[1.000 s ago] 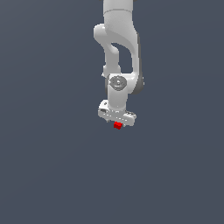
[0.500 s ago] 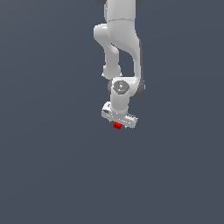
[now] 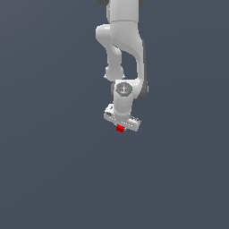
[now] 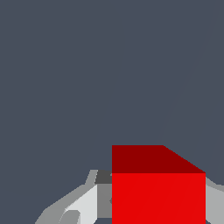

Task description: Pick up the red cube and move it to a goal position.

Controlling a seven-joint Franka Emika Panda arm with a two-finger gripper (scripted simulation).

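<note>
The tool (image 3: 120, 127) hangs under the white arm (image 3: 125, 40), fingers (image 4: 83, 203) pinching the cube (image 3: 119, 128) between them, the cube at six o'clock from the wrist, against plain grey.

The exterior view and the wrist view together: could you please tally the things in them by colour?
Red: 1, the red cube, clamped in the gripper.
White: 1, the robot arm with that gripper.
Total: 2.

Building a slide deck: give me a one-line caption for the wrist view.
Wrist view: the tool grips the red cube against a plain grey background.
</note>
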